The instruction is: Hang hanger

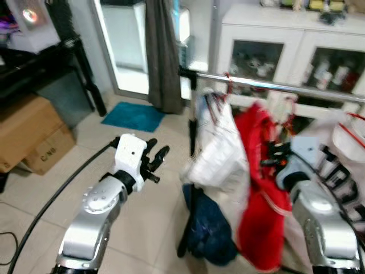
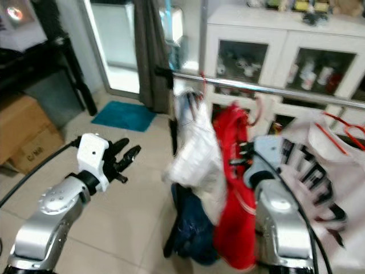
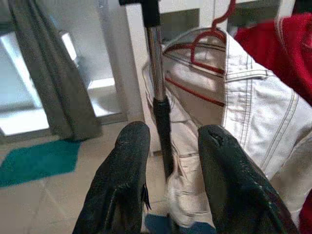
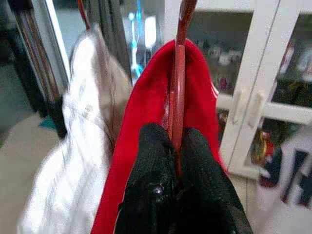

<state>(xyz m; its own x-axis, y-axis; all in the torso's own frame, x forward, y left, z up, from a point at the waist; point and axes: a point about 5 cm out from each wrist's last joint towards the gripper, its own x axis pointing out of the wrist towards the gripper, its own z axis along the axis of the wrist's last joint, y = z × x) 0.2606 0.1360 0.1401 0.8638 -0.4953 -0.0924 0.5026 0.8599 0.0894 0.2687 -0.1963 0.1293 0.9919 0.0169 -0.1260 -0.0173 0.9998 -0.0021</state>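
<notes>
Both silver arms rise from the bottom edge of the head views, cut off at the elbows. Right of the chrome clothes rail's [image 1: 268,85] dark upright, the right gripper [image 4: 176,146] is clenched on the red hanger [image 4: 176,92], its fingers pinching the hanger's stem where it rises out of the red garment [image 1: 259,188]; the hook's top runs out of the wrist frame, so whether it sits on the rail is hard to say, though the head views seem to show it just below the bar. Beside the red garment, toward the upright, a white jacket [image 3: 234,112] hangs from the rail on another red hanger [image 3: 207,41]. Left of the upright, the left gripper [image 1: 153,162] hovers over the tiled floor [image 1: 154,222], fingers [image 3: 122,180] apart and holding nothing. A white printed shirt [image 2: 325,182] fills the rail's far right, blurred and partly cropped. A dark blue cloth [image 1: 211,228] lies heaped at the upright's foot.
</notes>
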